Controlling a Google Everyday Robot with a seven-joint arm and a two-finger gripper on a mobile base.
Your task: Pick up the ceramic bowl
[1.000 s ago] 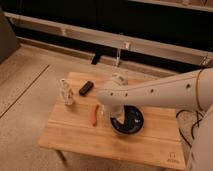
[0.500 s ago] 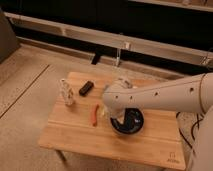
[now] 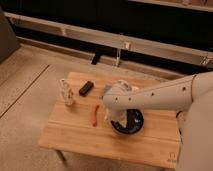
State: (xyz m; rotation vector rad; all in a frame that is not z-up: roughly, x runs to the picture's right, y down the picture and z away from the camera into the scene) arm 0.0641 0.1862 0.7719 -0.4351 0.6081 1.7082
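Observation:
The ceramic bowl (image 3: 131, 123) is a wide, glossy black bowl on the right middle of the wooden table (image 3: 75, 135). My white arm reaches in from the right and bends down over the bowl's left side. My gripper (image 3: 116, 120) hangs at the bowl's left rim, partly hiding it.
A clear plastic bottle (image 3: 66, 91) stands at the table's left. A small black block (image 3: 86, 88) lies at the back left. An orange-red stick-like item (image 3: 94, 114) lies just left of the bowl. Speckled floor surrounds the table, with a dark wall and rail behind.
My arm has swung down and slightly rightward, bringing the gripper lower onto the bowl's left rim. The bowl and other items have not moved.

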